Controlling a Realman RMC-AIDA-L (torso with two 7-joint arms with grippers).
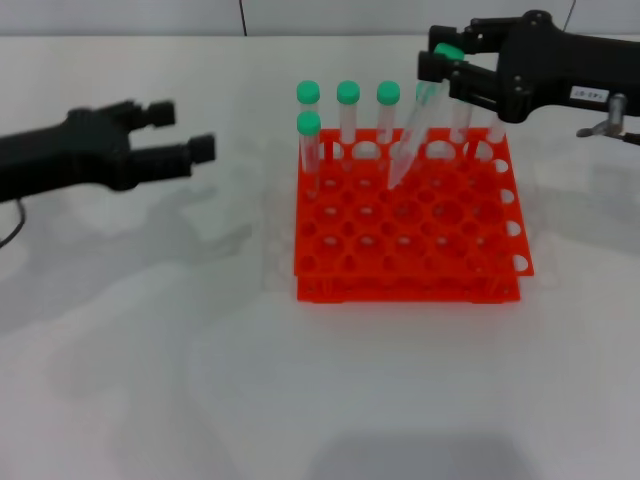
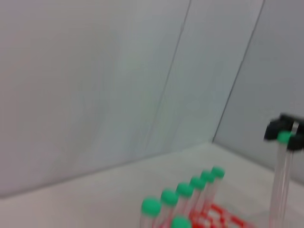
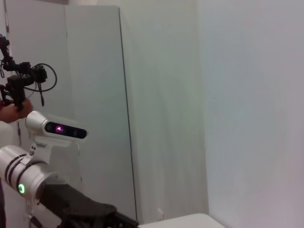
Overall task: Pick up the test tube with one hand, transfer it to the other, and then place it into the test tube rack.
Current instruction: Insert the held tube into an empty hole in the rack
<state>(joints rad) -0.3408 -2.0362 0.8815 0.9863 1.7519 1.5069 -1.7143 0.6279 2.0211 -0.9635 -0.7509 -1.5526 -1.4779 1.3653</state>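
1. Bare white worktop (image 1: 320, 400) fills the lower frame of the head view, nearest the camera. Above it, mid-frame, sits the bright orange-red plastic grid rack (image 1: 420, 245), w/ seven green-capped clear tubes (image 1: 348, 112) standing upright in its far-side holes.
2. Slim clear plastic test tube w/ green cap (image 1: 415, 130) hangs tilted above the rack's far rows, upper centre-right; rounded tip points down-left, approx. over a hole but not clearly in one.
3. Risk: that tilt. If lowered as is, I'd expect the tip to hit the grid between holes and skid or jam, maybe pivoting in the grip.
4. Risk: it hangs near the standing tubes, so a sideways correction could knock a neighbour.
5. Risk: early release would prob. let it topple across the rack top.
6. Right black two-finger pincer (image 1: 440, 62), upper right: closed, pinching the tube just under the cap.
7. Left black pincer (image 1: 180, 130), mid-left, well apart from the rack: fingers spread, holding nothing.
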